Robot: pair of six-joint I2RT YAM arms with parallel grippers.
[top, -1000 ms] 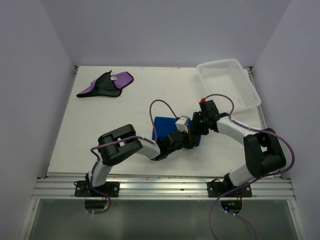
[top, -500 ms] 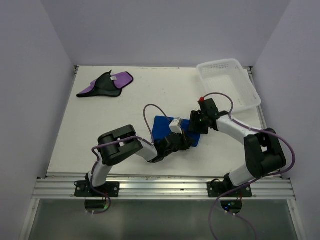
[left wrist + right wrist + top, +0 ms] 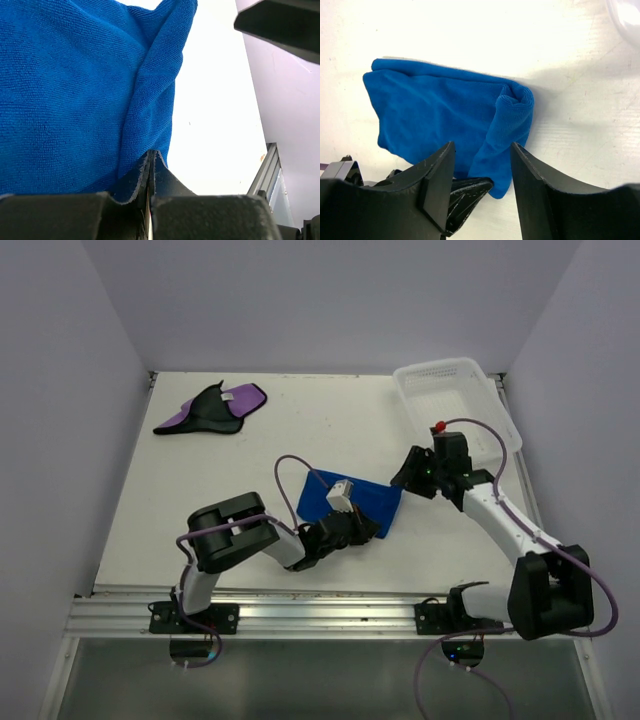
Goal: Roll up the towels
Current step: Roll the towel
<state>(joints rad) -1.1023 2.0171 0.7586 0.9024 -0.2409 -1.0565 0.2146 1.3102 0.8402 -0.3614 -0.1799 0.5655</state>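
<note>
The bright blue towel (image 3: 358,500) lies loosely folded at the table's middle; its right edge (image 3: 512,107) is curled into a thick fold. My left gripper (image 3: 367,531) is shut, its tips (image 3: 151,154) pressed against the towel's near edge (image 3: 145,125), with no cloth visible between the pads. My right gripper (image 3: 403,478) hovers open just right of the towel, its fingers (image 3: 440,170) straddling the curled fold from above without touching it. The purple towel (image 3: 212,408), black side up with a white tag, lies at the far left.
A white mesh basket (image 3: 455,405) stands at the far right corner, close behind the right arm. Grey walls enclose the table on three sides. A metal rail (image 3: 330,615) runs along the near edge.
My right gripper has let its jaws widen and pulled back to the right, off the blue towel. The left gripper has shifted slightly left and nearer, and the towel has shifted with it.
</note>
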